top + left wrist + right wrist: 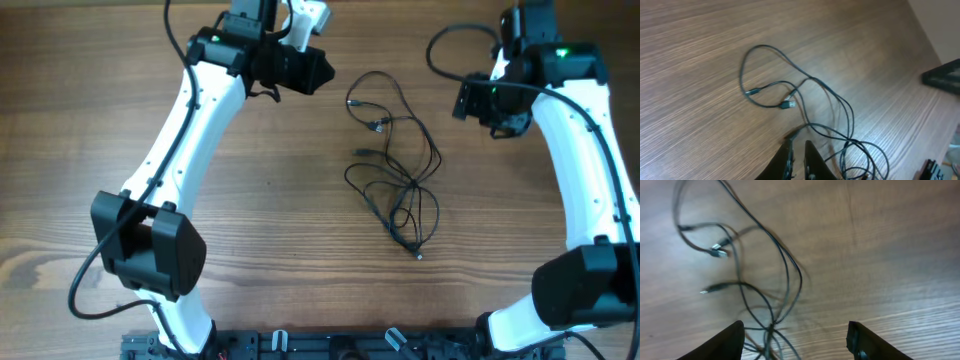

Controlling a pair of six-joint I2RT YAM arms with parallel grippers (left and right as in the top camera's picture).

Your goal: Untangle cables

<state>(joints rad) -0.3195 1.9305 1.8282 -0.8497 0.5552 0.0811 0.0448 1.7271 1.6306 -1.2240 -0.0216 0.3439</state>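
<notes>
The cables point(412, 182) are thin black wires lying in one loose tangle on the wooden table, mid-right, with small plug ends showing. My left gripper point(325, 70) hovers to the upper left of the tangle, apart from it; its fingers point(797, 146) are nearly together with nothing between them. The cables point(810, 78) loop just ahead of these fingers. My right gripper point(462, 100) is to the upper right of the tangle. Its fingers point(796, 330) are spread wide and empty above the table, with cable strands point(789, 260) near the left finger.
The wooden table point(300, 200) carries only the cables. Both white arms curve in from bases at the front edge point(330, 345). A black part of the other arm point(945, 77) shows at the right edge of the left wrist view.
</notes>
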